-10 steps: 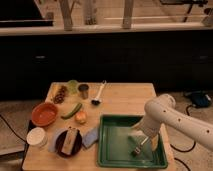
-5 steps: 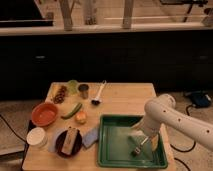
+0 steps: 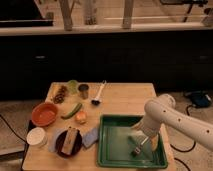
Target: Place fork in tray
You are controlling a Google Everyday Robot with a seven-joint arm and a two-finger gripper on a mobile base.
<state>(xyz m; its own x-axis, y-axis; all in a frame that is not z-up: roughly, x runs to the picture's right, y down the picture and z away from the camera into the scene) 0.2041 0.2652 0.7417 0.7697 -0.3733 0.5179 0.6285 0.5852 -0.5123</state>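
Note:
The green tray point(image 3: 114, 145) lies at the front right of the wooden table. My gripper point(image 3: 140, 140) hangs from the white arm point(image 3: 172, 117) and is down inside the tray, over its right half. A pale and dark fork point(image 3: 138, 148) shows just below the gripper, close to the tray's bottom. I cannot tell whether the fork is held or lying loose.
A white-handled utensil with a dark head point(image 3: 98, 94) lies behind the tray. To the left are a dark plate with food point(image 3: 68, 142), an orange bowl point(image 3: 45, 113), a white cup point(image 3: 37, 136), an onion point(image 3: 81, 117), a green vegetable point(image 3: 72, 110), a metal cup point(image 3: 84, 91) and a blue cloth point(image 3: 90, 136).

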